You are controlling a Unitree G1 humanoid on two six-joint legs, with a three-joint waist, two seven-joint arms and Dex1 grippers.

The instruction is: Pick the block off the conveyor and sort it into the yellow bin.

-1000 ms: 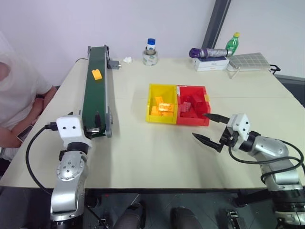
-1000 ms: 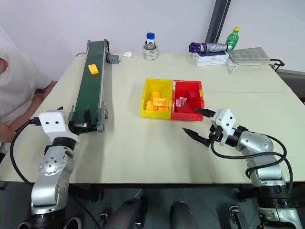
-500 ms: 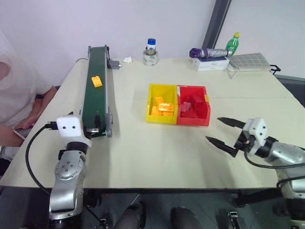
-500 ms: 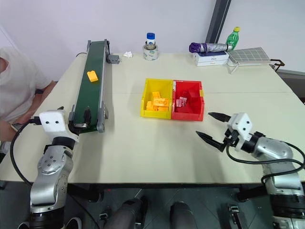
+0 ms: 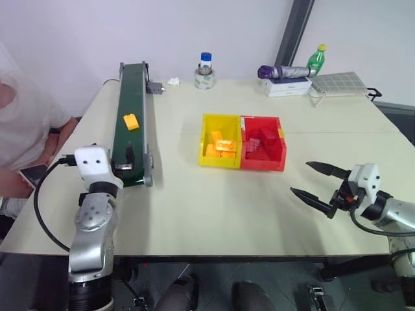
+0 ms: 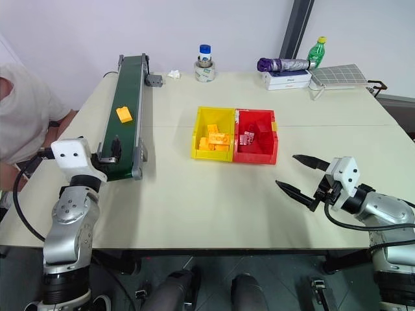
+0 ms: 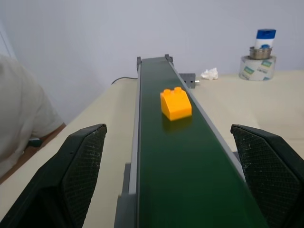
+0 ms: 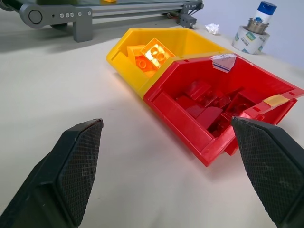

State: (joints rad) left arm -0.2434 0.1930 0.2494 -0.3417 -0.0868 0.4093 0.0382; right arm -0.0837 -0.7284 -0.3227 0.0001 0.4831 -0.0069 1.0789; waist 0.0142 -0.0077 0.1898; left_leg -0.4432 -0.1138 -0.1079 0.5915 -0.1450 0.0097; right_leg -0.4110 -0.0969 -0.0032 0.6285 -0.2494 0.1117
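Note:
The orange-yellow block (image 5: 131,121) lies on the dark green belt of the conveyor (image 5: 133,84), about midway along it and ahead of my left gripper (image 7: 167,128). That gripper stands open at the conveyor's near end, its right finger over the belt, the other off the belt's left side. The yellow bin (image 5: 218,162) sits mid-table with several orange bricks inside. My right gripper (image 5: 299,177) hangs open and holds nothing, over the table to the right of the bins, pointing back toward them.
A red bin (image 5: 262,166) with red blocks is joined to the yellow bin's right side. At the table's far edge stand a tape roll with a bottle (image 5: 205,72), a folded umbrella (image 5: 283,71) and a green bottle (image 5: 316,57). A person (image 5: 19,129) sits at the left.
The block has ridden down the belt toward my left gripper. My right gripper has swung to the right, away from the bins. The left gripper has edged forward along the conveyor's end.

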